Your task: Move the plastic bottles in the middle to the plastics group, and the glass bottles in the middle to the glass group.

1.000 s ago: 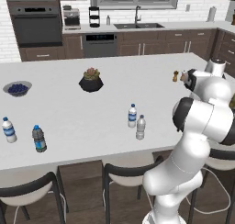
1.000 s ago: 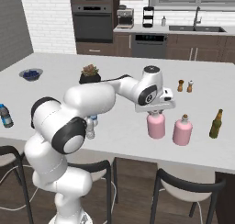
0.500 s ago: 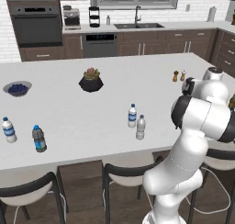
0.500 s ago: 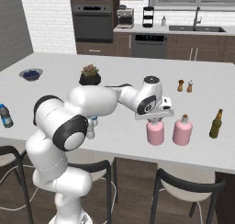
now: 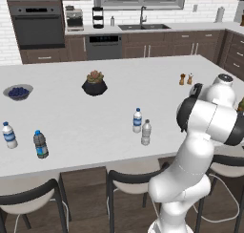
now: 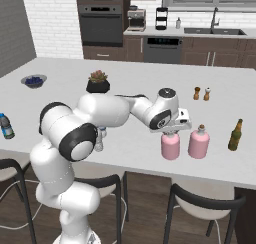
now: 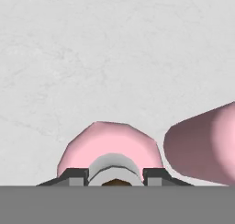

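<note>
Left to right along the worktop's (image 6: 60, 95) near edge: the two plastic bottles (image 5: 142, 126) wait at the middle; my gripper (image 6: 171, 133) has its fingers clamped on the neck of a pink bottle (image 6: 170, 147), which stands just beside the second pink bottle (image 6: 198, 143), with the olive bottle (image 6: 235, 135) near the right end. I judge the glass placement in hand. Next I should spread the fingers, lift clear without tipping either pink bottle, then fetch the plastics.

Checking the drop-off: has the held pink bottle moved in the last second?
Yes. The held pink bottle has come down and nearer the standing pink bottle; it looks to be on the counter.
</note>
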Robot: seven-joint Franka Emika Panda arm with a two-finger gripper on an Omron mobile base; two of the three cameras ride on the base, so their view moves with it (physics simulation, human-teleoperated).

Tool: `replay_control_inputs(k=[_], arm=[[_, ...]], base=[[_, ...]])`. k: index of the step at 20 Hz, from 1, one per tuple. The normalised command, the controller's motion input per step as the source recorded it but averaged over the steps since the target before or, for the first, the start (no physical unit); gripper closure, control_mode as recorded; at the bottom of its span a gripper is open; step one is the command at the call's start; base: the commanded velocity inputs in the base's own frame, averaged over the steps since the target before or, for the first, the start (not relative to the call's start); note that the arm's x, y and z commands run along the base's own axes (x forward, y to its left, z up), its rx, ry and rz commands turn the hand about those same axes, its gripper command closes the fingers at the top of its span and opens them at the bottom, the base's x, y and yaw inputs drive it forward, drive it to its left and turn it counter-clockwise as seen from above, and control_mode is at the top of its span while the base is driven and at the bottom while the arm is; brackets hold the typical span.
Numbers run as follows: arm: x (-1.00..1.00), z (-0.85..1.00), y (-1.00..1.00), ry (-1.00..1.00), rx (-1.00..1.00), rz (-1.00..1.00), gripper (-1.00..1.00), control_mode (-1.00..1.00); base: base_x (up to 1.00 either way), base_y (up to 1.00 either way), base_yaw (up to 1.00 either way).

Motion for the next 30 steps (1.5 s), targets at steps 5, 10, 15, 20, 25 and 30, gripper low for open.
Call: replay_control_inputs(k=[5, 10, 15, 20, 25, 30], arm=[[0.3, 0.13, -0.26, 0.0, 0.0, 0.0, 1.0, -1.0], [0.08, 0.02, -0.12, 0.0, 0.0, 0.0, 1.0, -1.0], [0.0, -0.59, 0.0, 0.0, 0.02, 0.0, 1.0, -1.0], [0.0, -0.07, 0.0, -0.01, 0.0, 0.0, 1.0, -1.0], [-0.04, 0.0, 0.0, 0.0, 0.0, 0.0, -1.0, -1.0], [-0.1, 0.0, 0.0, -0.02, 0.0, 0.0, -1.0, -1.0]], base=[[0.0, 0.0, 0.0], [0.0, 0.0, 0.0], [0.0, 0.0, 0.0], [0.0, 0.0, 0.0], [0.0, 0.0, 0.0], [0.0, 0.0, 0.0]])
